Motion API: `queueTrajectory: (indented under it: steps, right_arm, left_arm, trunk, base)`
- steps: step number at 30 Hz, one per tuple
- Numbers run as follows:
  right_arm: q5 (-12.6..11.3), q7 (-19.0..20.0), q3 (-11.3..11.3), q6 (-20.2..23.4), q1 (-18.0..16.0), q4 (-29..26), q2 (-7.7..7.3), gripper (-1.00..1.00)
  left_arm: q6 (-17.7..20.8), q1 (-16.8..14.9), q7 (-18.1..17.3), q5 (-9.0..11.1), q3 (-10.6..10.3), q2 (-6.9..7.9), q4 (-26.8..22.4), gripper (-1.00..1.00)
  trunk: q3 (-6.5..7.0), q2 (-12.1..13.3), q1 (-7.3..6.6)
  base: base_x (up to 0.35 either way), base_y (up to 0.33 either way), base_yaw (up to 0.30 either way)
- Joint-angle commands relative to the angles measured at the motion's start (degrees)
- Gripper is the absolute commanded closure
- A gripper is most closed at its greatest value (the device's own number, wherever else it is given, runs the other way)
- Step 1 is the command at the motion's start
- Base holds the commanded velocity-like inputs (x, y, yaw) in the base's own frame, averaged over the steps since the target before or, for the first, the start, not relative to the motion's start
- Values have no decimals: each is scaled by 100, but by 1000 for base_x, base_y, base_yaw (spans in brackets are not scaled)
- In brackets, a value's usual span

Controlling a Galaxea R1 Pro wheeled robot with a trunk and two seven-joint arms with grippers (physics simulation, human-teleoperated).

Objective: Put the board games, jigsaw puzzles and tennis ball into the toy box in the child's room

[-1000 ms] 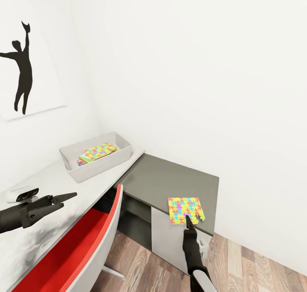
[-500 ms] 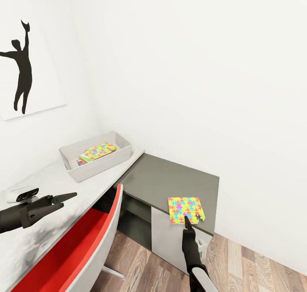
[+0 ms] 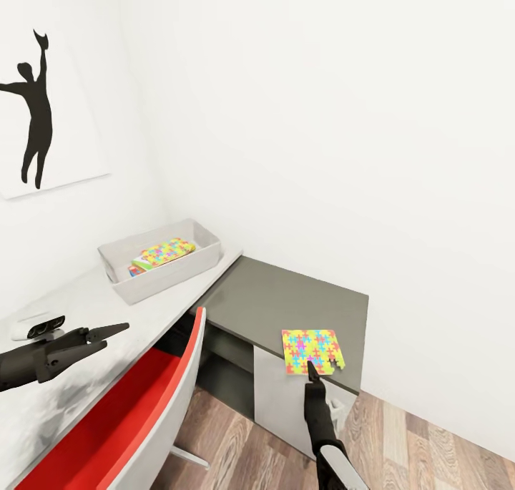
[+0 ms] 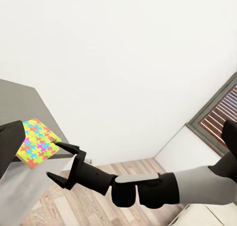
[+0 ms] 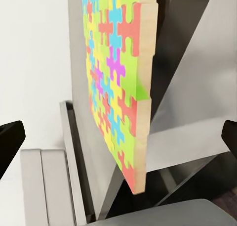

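The jigsaw puzzle (image 3: 312,350) lies thin and flat at the tabletop's (image 3: 286,300) near edge, probably light but rigid. The right gripper (image 3: 312,369) has its jaws spread wide around that edge, the best place to pinch it. The left gripper (image 3: 107,330) is empty, jaws wide apart.

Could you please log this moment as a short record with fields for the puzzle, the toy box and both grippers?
loose jigsaw puzzle: flat on the dark grey desk section, at its near edge, overhanging slightly
right gripper: open, at the puzzle's near edge, puzzle edge between the fingers, not yet closed
left gripper: open, empty, over the light grey top
toy box: on the light top, already holding a second puzzle and a game box
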Motion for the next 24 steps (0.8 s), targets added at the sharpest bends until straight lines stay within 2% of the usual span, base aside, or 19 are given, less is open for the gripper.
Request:
queueTrajectory:
  steps: [1,20,24]
  right_arm:
    - [-56,29,23,-25,-18,16,0,-100]
    - [-53,29,76,-20,-325,339,0,-100]
    - [-52,29,77,-20,-338,357,0,-100]
  left_arm:
    - [61,-3,-22,-2,0,2,-1,-100]
    - [61,-3,-22,-2,0,2,-1,-100]
    - [61,-3,-22,-2,0,2,-1,-100]
  trunk:
    - [-6,-4,0]
    - [-6,-4,0]
    - [-78,-165,88]
  base:
    - [0,0,0]
    - [0,0,0]
    - [0,0,0]
